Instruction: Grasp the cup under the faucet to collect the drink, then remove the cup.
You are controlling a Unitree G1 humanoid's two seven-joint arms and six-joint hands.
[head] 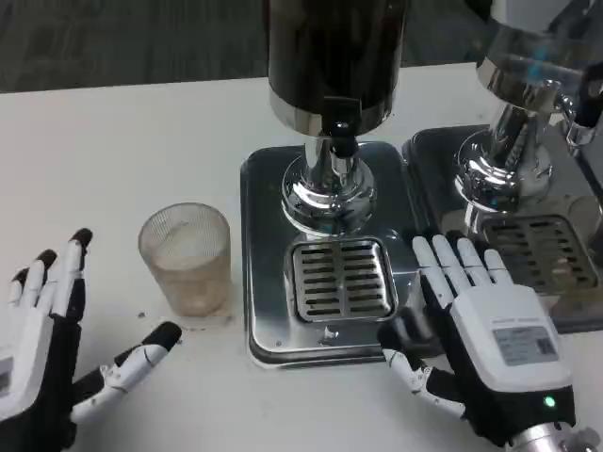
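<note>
A ribbed clear cup (186,256) stands upright on the white table, left of the dispenser's drip tray (339,279). The black faucet (342,137) juts from the dark dispenser tank above the slotted grille. My left hand (52,353) lies open at the lower left, thumb stretched toward the cup's base but apart from it. My right hand (485,344) is open at the lower right, fingers lying over the tray's right edge, holding nothing.
A second chrome dispenser (528,122) with its own drip tray (542,250) stands at the right, close beside my right hand. Bare white table (122,151) stretches to the left and behind the cup.
</note>
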